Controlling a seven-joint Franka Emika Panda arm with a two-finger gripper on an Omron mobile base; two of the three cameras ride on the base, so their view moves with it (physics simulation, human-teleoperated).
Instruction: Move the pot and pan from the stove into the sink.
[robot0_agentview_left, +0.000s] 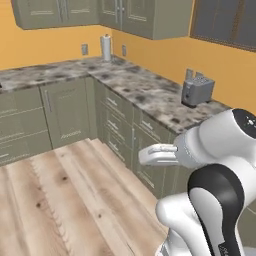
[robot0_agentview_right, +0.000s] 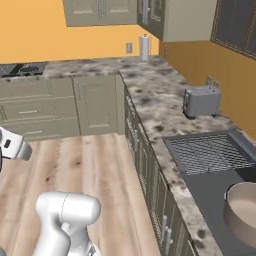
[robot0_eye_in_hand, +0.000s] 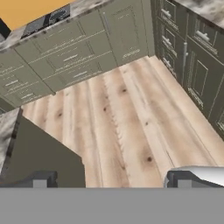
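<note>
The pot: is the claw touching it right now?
Apart. The right base view shows the pot sitting alone in the sink; the hand view shows the open claw over bare wood floor.

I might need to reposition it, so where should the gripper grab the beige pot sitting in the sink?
Probably the pot by its rim, coming straight down from above with the jaws astride the wall: it sits upright in the sink, mouth open upward. Any handles lie outside the picture.
</note>
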